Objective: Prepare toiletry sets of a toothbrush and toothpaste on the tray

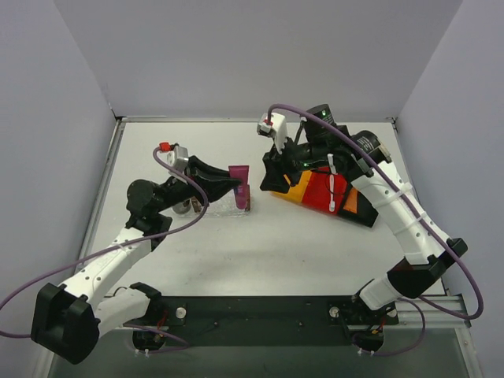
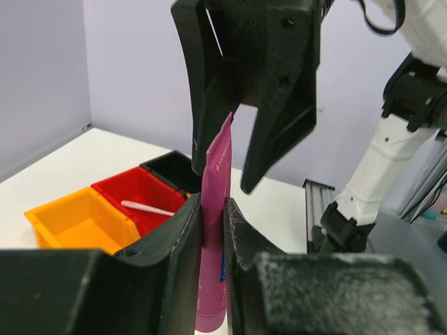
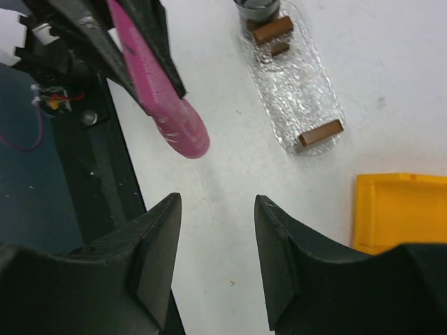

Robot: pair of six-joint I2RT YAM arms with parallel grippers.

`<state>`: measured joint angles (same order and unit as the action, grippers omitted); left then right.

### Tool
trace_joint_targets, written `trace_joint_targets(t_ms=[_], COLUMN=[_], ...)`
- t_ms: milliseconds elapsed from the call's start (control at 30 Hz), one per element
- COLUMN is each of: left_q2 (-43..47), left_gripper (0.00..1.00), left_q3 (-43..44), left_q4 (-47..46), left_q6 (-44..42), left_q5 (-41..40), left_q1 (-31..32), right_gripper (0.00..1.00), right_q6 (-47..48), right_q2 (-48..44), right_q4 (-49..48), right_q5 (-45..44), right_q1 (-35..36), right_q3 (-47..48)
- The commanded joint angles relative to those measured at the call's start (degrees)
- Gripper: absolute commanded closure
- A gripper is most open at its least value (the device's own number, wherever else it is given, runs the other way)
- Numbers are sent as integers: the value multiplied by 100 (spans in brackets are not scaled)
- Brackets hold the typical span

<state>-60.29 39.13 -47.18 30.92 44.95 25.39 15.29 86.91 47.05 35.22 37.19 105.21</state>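
The left gripper (image 2: 211, 209) pinches the pink toothpaste tube (image 2: 216, 164) mid-body, holding it aloft near the tray (image 3: 307, 98), apparently for handing over; the right gripper (image 3: 216, 206) hovers close, jaws spread and empty, closing in to take it.

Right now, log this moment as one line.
left gripper: shut on pink toothpaste | right gripper: open, empty | tray: on table, without pink toothpaste | toothbrush: in red bin

The tray (image 1: 220, 208) is sitting left of the table's (image 1: 268, 252) centre, the bins (image 1: 315, 193) to its right. The toothbrush (image 1: 333, 187) is lying in the middle bin; the toothpaste (image 1: 239, 172) is hanging by the tray's right end.
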Motion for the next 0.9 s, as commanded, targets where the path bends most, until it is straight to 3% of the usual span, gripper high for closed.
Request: trace_joint_targets(t_ms=[0, 333, 667, 767, 867], left_q2=[-123, -316, -194, -141, -114], left_gripper=[100, 100, 100, 100, 100], left_q3=[533, 789, 604, 534, 455], left_q4=[-1179, -1733, -2102, -2111, -2155], left_q6=[1029, 1882, 2410, 2480, 2586], left_q5=[-188, -496, -636, -654, -680], left_q1=[-60, -297, -376, -385, -403], right_gripper=[57, 48, 43, 49, 61], right_q6=[-228, -658, -536, -597, -641], right_q2=[-175, -368, -193, -114, -8], right_q4=[-345, -1714, -1980, -1989, -1980], right_q5=[1056, 1435, 890, 951, 925], right_q1=[25, 183, 763, 807, 843], right_q3=[131, -466, -554, -466, -405])
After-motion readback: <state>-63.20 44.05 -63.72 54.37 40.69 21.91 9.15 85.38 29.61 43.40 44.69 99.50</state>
